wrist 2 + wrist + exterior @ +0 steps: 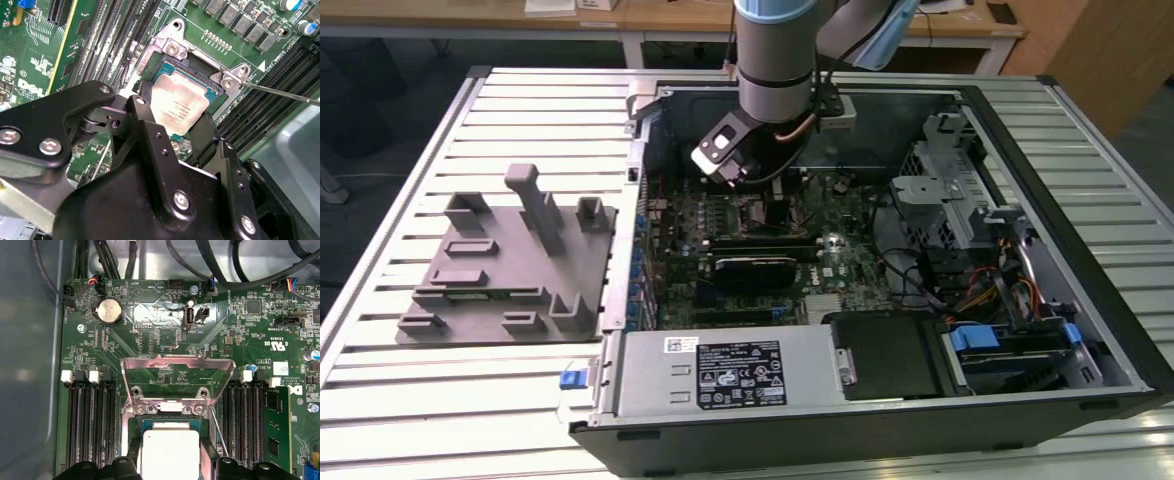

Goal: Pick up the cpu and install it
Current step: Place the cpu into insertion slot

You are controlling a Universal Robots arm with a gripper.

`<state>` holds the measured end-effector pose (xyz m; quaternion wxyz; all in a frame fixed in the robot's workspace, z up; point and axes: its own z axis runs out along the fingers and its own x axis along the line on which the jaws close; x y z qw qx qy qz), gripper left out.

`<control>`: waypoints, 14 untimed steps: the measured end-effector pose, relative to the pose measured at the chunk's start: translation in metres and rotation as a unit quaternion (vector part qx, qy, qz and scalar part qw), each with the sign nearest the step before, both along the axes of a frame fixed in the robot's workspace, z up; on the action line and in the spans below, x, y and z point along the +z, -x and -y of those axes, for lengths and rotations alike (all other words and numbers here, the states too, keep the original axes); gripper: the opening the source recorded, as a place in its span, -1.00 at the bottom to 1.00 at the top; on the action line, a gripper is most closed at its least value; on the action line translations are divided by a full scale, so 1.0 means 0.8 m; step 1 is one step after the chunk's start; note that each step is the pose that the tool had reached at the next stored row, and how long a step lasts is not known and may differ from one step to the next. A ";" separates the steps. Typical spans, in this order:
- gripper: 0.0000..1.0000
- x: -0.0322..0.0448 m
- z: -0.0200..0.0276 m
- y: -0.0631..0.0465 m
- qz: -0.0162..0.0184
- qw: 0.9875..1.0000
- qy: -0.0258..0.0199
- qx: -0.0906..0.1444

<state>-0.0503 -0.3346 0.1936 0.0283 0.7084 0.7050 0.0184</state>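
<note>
The cpu (179, 106), a flat square chip with a silvery top plate, lies level in or just over the open socket (172, 49) on the green motherboard. My gripper (172, 119) reaches down over it, and its black fingers (144, 102) sit against two opposite edges of the chip. In the first wrist view the cpu (170, 452) shows between the fingers (131, 462), below the raised metal load plate (177, 365). In the exterior view my gripper (761, 192) hangs inside the open computer case, over the upper middle of the board.
The socket's thin lever (280, 93) sticks out to one side. Memory slots (90, 425) flank the socket, with a memory stick (275, 430) beyond. A grey fixture tray (507, 270) lies at the exterior view's left. Case walls, a power supply (720, 375) and a drive cage (961, 200) ring the board.
</note>
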 end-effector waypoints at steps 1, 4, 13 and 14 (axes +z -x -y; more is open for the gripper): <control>0.08 -0.0001 0.0000 0.000 0.000 1.000 0.000 0.000; 0.08 -0.0003 0.0000 0.000 0.000 1.000 0.000 0.000; 0.08 -0.0022 -0.0016 0.002 0.000 1.000 0.000 0.000; 0.08 -0.0023 -0.0020 0.002 0.000 1.000 0.000 0.000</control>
